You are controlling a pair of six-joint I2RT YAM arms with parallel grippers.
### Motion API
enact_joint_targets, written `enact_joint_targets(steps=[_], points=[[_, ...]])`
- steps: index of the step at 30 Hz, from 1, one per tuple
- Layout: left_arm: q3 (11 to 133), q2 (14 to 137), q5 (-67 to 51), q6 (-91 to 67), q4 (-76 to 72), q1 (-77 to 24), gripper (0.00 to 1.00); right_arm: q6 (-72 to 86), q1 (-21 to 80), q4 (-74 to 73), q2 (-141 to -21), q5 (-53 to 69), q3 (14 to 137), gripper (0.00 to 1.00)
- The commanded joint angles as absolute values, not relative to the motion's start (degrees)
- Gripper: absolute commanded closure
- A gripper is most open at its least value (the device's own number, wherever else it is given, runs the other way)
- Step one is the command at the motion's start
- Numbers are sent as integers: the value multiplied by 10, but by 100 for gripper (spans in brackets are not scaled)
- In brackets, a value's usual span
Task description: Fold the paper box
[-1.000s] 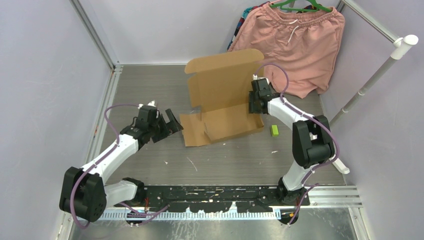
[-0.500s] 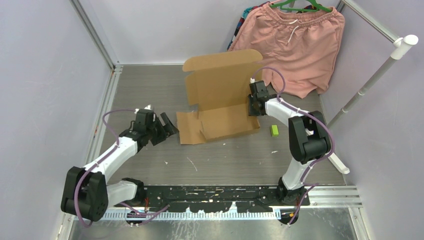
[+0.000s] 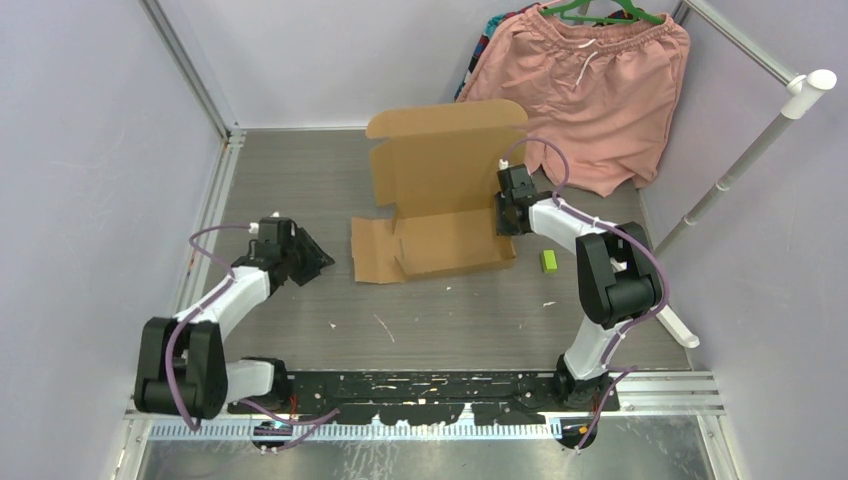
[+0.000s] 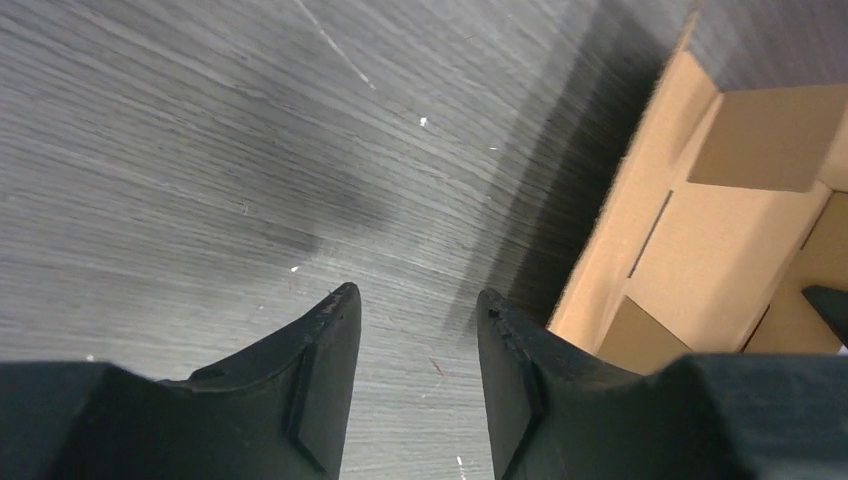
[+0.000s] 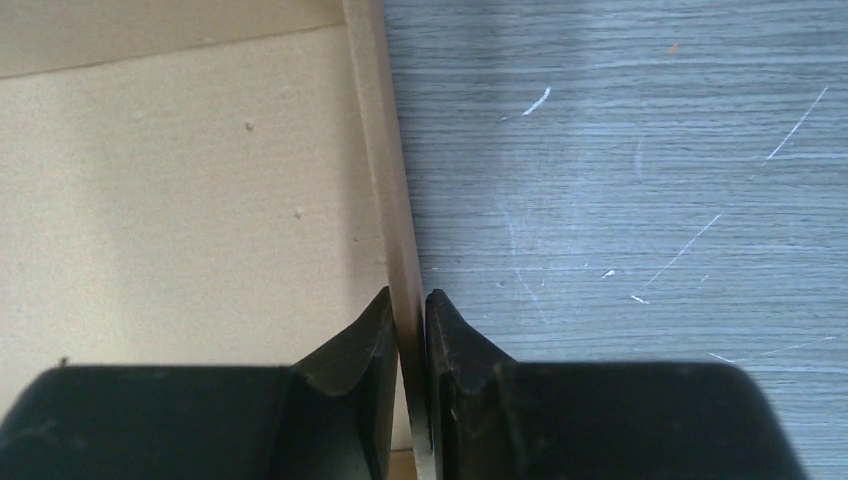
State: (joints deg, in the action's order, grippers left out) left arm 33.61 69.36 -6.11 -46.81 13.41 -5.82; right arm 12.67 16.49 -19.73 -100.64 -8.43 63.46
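The paper box (image 3: 440,200) lies in the middle of the worktop (image 3: 300,180), toward its far side. Its base panel is flat on the surface, the large back panel with the rounded top flap stands up behind it, and a side flap lies flat at the left.

The right tool (image 5: 408,294) is at the right edge of the box. Its two fingers (image 5: 350,370) are closed on a thin cardboard edge that runs between them, with the cardboard on one side and the bare worktop on the other.

The left tool (image 4: 418,293) is to the left of the box and apart from it. Its jaws are partly open, and only the grey surface shows between them.

A small green block (image 3: 548,260) lies near the right side of the box. Pink shorts (image 3: 590,90) hang at the far right corner.
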Motion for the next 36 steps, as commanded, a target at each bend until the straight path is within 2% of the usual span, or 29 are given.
enact_joint_targets(steps=[1, 7, 9, 15, 22, 36], points=[[341, 757, -90, -485, 59, -56, 50, 138, 185, -181, -972, -89, 632, 79], [338, 824, -130, -502, -48, -58, 50, 140, 208, -179, -975, -105, 624, 79], [345, 848, -142, -505, -77, -59, 38, 140, 211, -180, -976, -107, 624, 79], [367, 904, -165, -519, -145, -58, 15, 134, 215, -186, -975, -116, 628, 79], [365, 904, -180, -536, -189, -64, 13, 123, 219, -196, -978, -131, 636, 79], [429, 893, -129, -528, -138, -166, 14, 120, 251, -212, -999, -161, 661, 79]])
